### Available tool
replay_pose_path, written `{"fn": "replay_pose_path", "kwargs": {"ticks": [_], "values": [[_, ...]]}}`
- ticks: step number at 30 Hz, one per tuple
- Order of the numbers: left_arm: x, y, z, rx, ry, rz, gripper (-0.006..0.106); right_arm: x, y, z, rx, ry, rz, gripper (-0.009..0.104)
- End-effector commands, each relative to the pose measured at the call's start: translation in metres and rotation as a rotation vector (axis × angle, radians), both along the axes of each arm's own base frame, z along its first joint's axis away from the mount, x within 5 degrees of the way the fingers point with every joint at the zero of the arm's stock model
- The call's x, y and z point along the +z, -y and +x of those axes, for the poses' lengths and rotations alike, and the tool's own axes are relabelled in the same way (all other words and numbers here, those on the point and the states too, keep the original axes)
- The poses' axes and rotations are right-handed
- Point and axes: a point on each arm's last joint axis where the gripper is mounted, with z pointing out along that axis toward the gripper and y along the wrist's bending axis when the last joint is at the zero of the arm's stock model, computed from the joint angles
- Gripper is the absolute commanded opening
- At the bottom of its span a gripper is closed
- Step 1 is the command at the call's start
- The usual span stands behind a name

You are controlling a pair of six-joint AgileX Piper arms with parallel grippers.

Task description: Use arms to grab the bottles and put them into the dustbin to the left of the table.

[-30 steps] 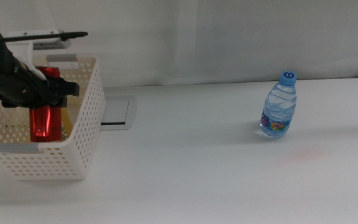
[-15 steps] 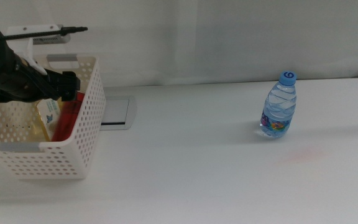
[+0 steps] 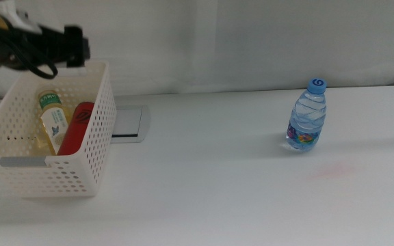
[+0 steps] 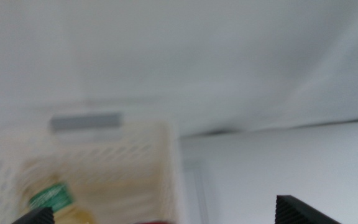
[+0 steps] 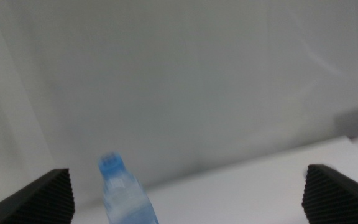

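Middle view: the left end effector (image 3: pixel 74 46), jaws apart and empty, is hovering above the white perforated plastic dustbin (image 3: pixel 81 174), which is holding the yellow tea bottle (image 3: pixel 50 121) and red cola can (image 3: pixel 75 127). Judging by this, the clear blue-capped water bottle (image 3: pixel 308 116) on the white tabletop (image 3: pixel 217 184) is waiting next. The right end effector (image 5: pixel 185 205) is facing it with jaws wide, needing to advance and close around it.

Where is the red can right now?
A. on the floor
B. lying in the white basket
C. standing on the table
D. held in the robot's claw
B: the red can lies in the white basket beside the yellow tea bottle.

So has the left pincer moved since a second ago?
Yes. The left pincer has risen from inside the dustbin to above its rim, open, leaving the red can lying inside.
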Motion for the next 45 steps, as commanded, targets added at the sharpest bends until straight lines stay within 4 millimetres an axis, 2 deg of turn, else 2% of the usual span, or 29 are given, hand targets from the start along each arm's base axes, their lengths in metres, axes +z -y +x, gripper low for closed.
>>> {"fn": "replay_pose_path", "kwargs": {"ticks": [1, 5, 9, 14, 19, 28, 34, 38, 45], "values": [[0.022, 0.012, -0.015, -0.04, 0.076, -0.022, 0.093, 0.017, 0.0, -0.001, 0.004, 0.033, 0.019, 0.103], [0.041, 0.027, -0.042, -0.108, 0.14, -0.036, 0.093, 0.048, -0.005, 0.001, 0.056, -0.009, -0.019, 0.103], [0.046, 0.039, -0.07, -0.189, 0.229, -0.044, 0.093, 0.072, -0.011, 0.011, 0.103, -0.099, -0.064, 0.103], [0.031, 0.044, -0.11, -0.267, 0.29, -0.057, 0.093, 0.095, -0.017, 0.034, 0.145, -0.204, -0.126, 0.103], [0.007, 0.042, -0.149, -0.344, 0.274, -0.04, 0.093, 0.099, -0.023, 0.06, 0.191, -0.33, -0.204, 0.103], [-0.035, 0.021, -0.208, -0.392, 0.37, -0.043, 0.093, 0.078, -0.027, 0.102, 0.187, -0.437, -0.215, 0.103], [-0.061, 0.007, -0.235, -0.389, 0.379, -0.052, 0.093, 0.065, -0.047, 0.121, 0.257, -0.423, -0.3, 0.103], [-0.063, 0.002, -0.245, -0.387, 0.421, -0.063, 0.093, 0.05, -0.062, 0.137, 0.289, -0.446, -0.311, 0.103], [-0.06, 0.0, -0.25, -0.385, 0.452, -0.072, 0.093, 0.008, -0.072, 0.172, 0.256, -0.526, -0.31, 0.103]]}}
